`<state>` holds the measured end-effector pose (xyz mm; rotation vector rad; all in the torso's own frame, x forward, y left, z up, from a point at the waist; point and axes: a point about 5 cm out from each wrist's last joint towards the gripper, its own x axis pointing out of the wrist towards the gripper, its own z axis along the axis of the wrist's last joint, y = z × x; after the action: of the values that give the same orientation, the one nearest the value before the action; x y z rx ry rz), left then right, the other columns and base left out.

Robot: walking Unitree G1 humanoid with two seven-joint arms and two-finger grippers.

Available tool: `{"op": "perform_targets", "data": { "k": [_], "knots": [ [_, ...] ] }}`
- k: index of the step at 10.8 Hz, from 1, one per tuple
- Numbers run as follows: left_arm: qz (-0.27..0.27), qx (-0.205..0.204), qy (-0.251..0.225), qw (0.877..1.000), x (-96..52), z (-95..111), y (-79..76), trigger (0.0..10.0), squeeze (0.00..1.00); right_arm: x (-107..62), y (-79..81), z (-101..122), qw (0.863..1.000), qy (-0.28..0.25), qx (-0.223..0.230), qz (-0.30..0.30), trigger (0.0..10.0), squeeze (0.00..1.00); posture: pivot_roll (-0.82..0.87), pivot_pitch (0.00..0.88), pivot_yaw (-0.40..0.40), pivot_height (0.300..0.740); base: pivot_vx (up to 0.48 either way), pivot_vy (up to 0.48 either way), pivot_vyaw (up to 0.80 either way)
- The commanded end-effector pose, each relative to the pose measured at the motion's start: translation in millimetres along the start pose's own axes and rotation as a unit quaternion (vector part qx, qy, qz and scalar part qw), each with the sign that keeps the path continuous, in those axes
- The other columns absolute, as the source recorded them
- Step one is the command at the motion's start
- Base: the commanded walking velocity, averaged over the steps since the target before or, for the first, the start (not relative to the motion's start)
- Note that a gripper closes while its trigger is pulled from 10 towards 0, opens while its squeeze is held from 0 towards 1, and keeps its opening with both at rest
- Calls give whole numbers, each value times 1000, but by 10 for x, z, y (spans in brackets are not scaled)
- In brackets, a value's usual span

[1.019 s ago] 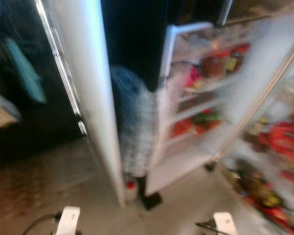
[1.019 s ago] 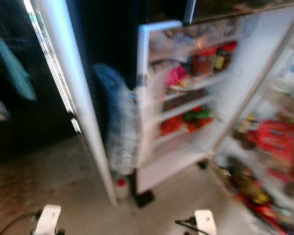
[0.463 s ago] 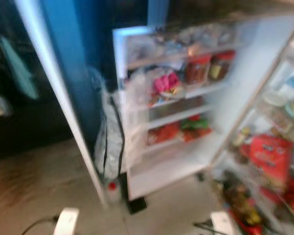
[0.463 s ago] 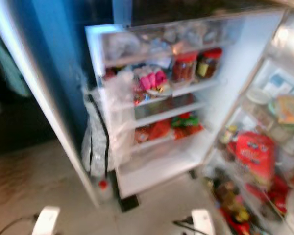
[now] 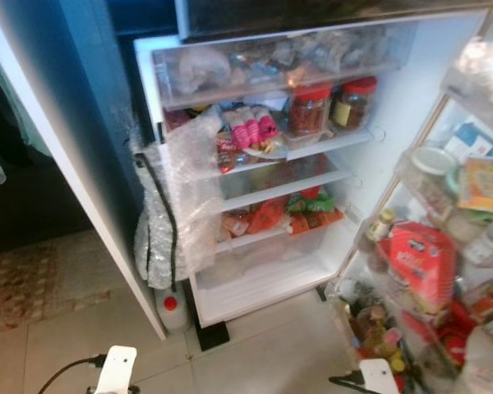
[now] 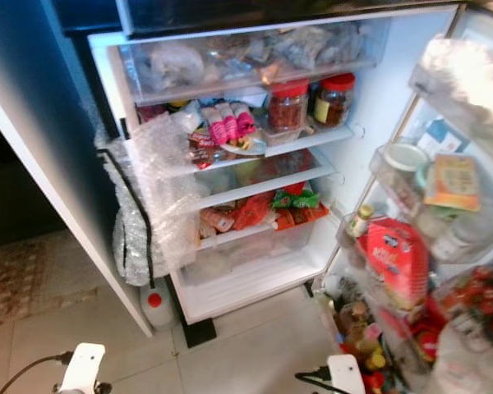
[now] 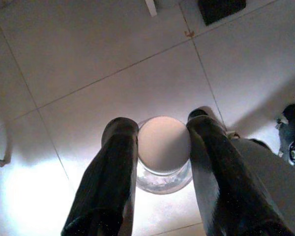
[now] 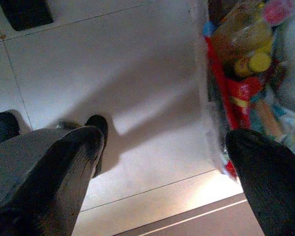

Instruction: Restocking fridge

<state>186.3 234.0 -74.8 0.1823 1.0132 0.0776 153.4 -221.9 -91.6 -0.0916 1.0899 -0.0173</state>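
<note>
White shelves filled the open fridge (image 5: pixel 263 271) ahead of me in the head views, two red-lidded jars (image 5: pixel 311 110) on an upper shelf and bubble wrap (image 5: pixel 177 205) draped over its left edge. Along my left wrist, my left gripper (image 7: pixel 162 147) pinched a clear jar (image 7: pixel 164 152) with a white lid above the tiled floor (image 7: pixel 88 64). Along my right wrist, my right gripper (image 8: pixel 164 142) hung spread wide near the door's bottles (image 8: pixel 241 44).

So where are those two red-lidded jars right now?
In the left eye view, the two red-lidded jars stand side by side on the fridge's upper shelf, just under the clear drawer, right of the pink packets.
</note>
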Motion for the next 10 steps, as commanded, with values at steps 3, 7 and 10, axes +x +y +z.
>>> {"op": "perform_targets", "data": {
  "k": [3,7,10],
  "knots": [
    [2,8,12,1000,-7,-52,32,10000,0,4,27,-1,1000,2,-9,5,10000,0,-138,25,-35,740,0,0,0],
    [3,5,11,1000,-7,-53,31,10000,0,2,-11,10,999,-1,-29,-25,10000,0,-138,28,-36,740,0,0,0],
    [3,4,10,1000,-7,-53,31,10000,0,-1,-56,13,996,7,-61,-61,10000,0,-139,27,-35,740,0,0,0]
  ]
}}
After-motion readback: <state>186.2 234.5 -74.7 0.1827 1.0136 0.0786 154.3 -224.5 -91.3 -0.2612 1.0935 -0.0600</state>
